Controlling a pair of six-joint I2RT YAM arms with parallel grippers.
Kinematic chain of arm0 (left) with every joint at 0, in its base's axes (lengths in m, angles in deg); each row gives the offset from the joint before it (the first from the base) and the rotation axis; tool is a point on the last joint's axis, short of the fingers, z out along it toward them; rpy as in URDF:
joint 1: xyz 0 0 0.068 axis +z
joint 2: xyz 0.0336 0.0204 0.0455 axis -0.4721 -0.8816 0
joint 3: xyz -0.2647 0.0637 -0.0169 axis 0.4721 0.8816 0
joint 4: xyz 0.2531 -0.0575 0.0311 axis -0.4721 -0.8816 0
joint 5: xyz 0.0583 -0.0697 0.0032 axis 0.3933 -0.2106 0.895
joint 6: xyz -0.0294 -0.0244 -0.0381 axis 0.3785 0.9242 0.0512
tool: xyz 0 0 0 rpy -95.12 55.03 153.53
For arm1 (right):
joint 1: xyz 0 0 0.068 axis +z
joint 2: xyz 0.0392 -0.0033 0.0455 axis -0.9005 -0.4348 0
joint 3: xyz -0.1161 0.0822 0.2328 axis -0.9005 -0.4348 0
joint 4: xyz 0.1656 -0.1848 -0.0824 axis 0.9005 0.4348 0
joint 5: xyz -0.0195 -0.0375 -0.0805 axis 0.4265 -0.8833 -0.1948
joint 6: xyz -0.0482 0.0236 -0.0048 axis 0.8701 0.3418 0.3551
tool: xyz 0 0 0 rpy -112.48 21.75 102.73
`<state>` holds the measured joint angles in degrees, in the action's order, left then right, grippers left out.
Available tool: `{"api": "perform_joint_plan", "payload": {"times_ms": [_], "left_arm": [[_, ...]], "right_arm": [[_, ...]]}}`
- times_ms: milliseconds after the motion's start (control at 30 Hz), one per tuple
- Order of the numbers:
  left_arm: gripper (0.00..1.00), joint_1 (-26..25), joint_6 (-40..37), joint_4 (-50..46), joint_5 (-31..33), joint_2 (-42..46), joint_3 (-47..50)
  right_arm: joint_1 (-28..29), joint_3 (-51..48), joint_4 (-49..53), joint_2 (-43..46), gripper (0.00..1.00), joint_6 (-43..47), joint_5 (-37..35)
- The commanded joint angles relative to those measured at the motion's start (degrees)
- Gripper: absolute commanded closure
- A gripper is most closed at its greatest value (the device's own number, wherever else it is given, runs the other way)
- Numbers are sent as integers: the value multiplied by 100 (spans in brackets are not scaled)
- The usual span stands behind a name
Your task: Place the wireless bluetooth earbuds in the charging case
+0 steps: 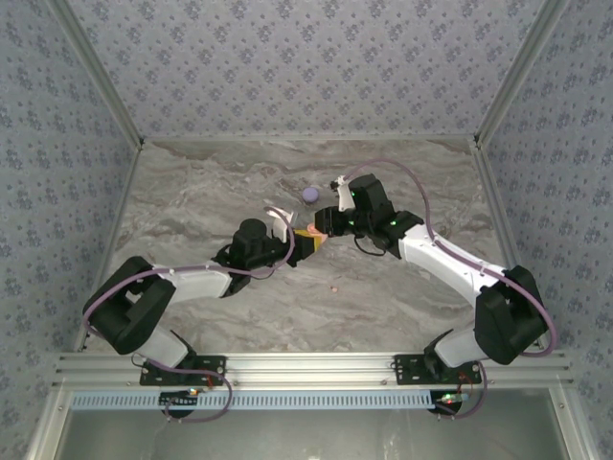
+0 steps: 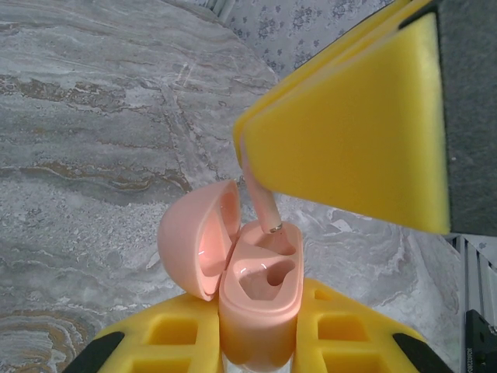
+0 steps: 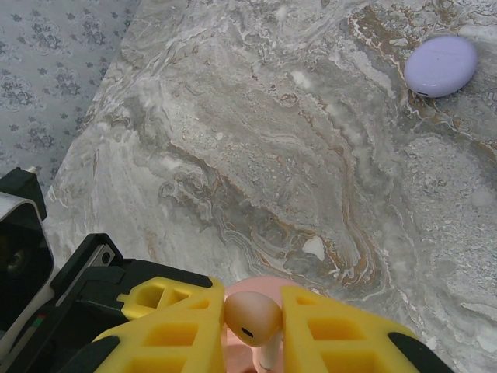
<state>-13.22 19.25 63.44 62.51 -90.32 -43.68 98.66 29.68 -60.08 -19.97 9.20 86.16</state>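
Seating the salmon-pink earbud (image 3: 252, 317) in its socket is the step we are working on. Our right jaws are pinching the earbud by its head, nearly closed, with the stem pointing down. Our left jaws are clamping tight on the base of the pink charging case (image 2: 260, 307), presenting it with its lid (image 2: 198, 237) swung open to one side. Seen from the left wrist, the stem tip is hovering right at the rim of one socket; we cannot tell whether it is touching.

We are judging that the stem needs lining up with the deep end of that socket before lowering. The descent should be slow, with the left jaws holding the case steady. The right jaws should be releasing only once the head is sitting in the well. A closed lilac case (image 3: 441, 66) is lying well apart on the bench (image 3: 272, 155).
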Motion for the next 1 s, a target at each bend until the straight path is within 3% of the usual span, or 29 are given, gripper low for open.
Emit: {"api": "perform_joint_plan", "payload": {"times_ms": [0, 967], "left_arm": [[87, -45, 88, 213, 128, 210, -173], [87, -42, 220, 209, 314, 203, -242]], "right_arm": [[46, -71, -70, 153, 76, -28, -7], [63, -49, 10, 114, 75, 29, 68]]}}
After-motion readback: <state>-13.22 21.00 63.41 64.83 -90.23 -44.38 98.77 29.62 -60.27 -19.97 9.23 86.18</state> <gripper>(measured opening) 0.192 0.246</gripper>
